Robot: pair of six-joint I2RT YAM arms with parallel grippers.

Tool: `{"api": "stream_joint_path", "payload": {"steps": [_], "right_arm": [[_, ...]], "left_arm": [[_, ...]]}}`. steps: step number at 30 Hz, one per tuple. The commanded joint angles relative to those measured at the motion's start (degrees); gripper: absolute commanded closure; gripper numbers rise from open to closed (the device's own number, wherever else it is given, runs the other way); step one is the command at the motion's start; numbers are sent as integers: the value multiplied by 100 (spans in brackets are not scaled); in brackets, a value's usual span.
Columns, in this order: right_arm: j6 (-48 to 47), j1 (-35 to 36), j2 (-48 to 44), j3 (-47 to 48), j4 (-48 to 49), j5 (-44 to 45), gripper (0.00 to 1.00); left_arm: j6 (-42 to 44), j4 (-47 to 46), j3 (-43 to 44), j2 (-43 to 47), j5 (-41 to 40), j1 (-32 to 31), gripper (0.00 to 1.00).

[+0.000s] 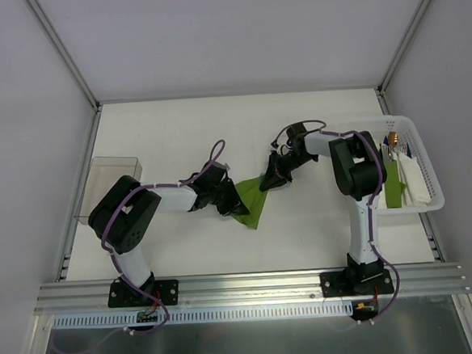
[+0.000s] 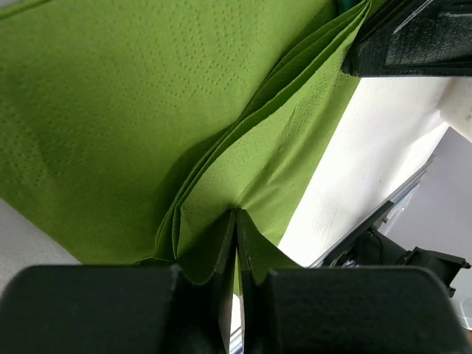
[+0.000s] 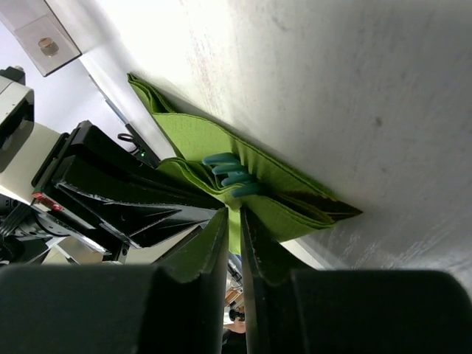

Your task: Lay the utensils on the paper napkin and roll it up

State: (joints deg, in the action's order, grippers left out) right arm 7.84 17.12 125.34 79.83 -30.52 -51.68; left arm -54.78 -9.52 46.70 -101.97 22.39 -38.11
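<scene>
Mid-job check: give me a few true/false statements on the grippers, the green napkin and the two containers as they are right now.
1. The left gripper and the right gripper are both shut on the green napkin. True.
2. The napkin lies flat in a single layer. False: it is folded, and the left wrist view shows several layers.
3. The white basket stands at the right side of the table. True.
4. The clear box stands right next to the basket. False: it is at the left edge, across the table from the basket.
</scene>
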Motion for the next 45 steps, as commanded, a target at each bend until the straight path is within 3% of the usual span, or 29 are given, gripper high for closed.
{"api": "stream_joint_path", "payload": {"steps": [1, 15, 31, 38, 45], "right_arm": [[-177, 28, 61, 164, -349, 519, 85], [-160, 177, -369, 419, -191, -219, 83], [-80, 291, 175, 401, -243, 378, 86], [-98, 291, 272, 463, -340, 554, 87], [-159, 283, 298, 489, -410, 598, 88]], "left_arm": [[187, 363, -231, 194, -463, 75, 96], [188, 381, -161, -51, -429, 84, 100], [126, 276, -257, 54, -464, 102, 100], [451, 143, -293, 913, -481, 111, 84], [600, 712, -486, 2120, -1491, 286, 68]]}}
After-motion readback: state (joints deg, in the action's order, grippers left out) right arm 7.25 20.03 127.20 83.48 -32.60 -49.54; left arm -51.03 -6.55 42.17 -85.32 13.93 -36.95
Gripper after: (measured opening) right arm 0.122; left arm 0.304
